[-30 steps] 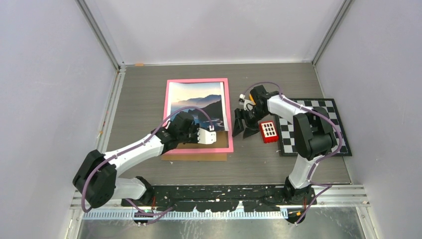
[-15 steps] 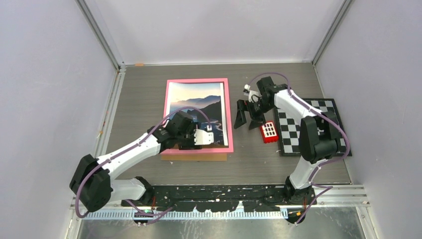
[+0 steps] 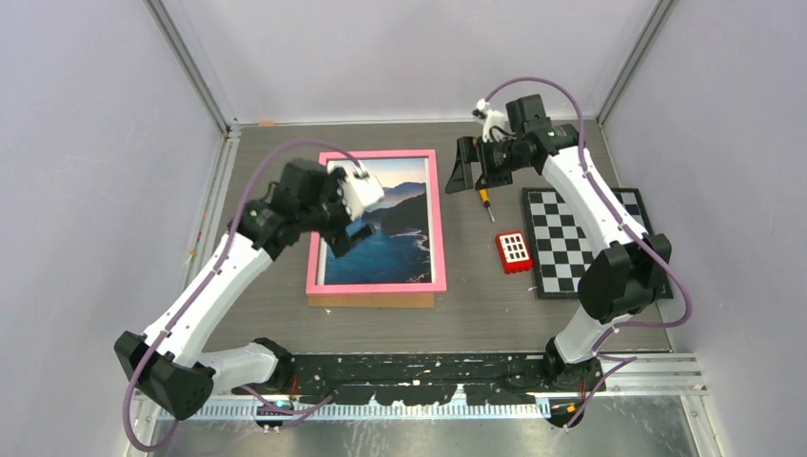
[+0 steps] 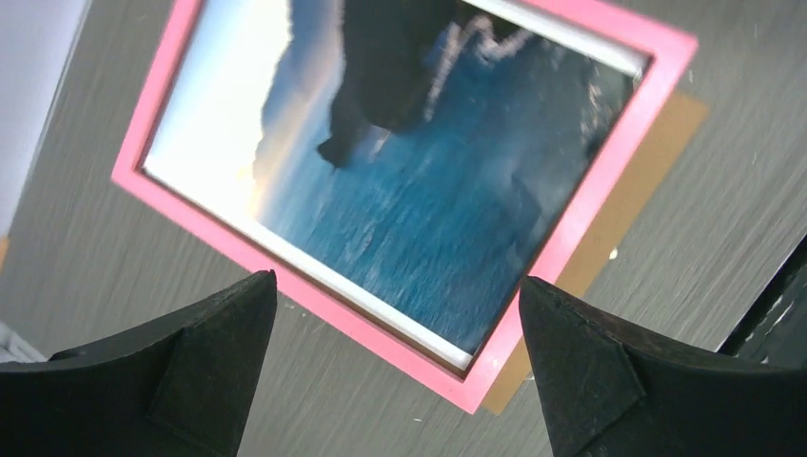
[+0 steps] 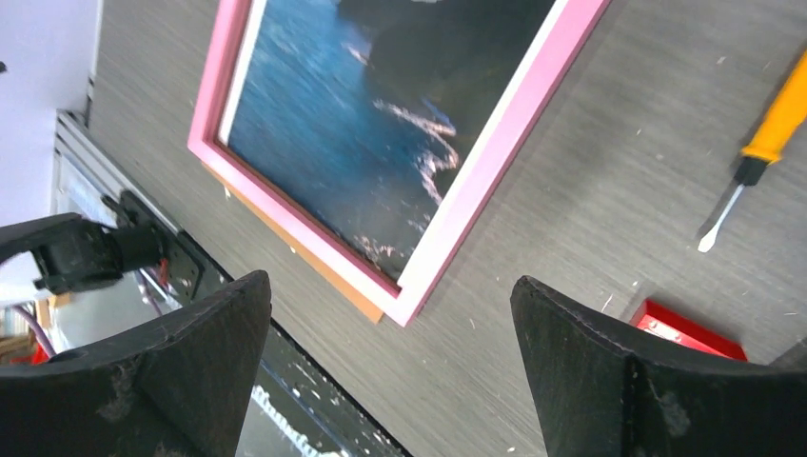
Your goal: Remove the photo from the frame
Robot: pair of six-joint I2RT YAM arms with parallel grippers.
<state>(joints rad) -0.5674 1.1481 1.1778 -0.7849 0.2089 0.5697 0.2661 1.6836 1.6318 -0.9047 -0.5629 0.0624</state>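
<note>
the frame, a big upright rectangle with a thin pink border, lay flat near the middle of the grey table. the photo lay face up inside that border: blue sea low down, dark mountains, pale sky at the far end. a brown backing board stuck out beneath the frame's near edge.

A pink frame borders the photo of deep blue water, dark mountains and pale sky, over brown backing on a grey wood-grain table, with an orange-handled screwdriver, white-squared red block and black-and-white checkerboard to the right.
</note>
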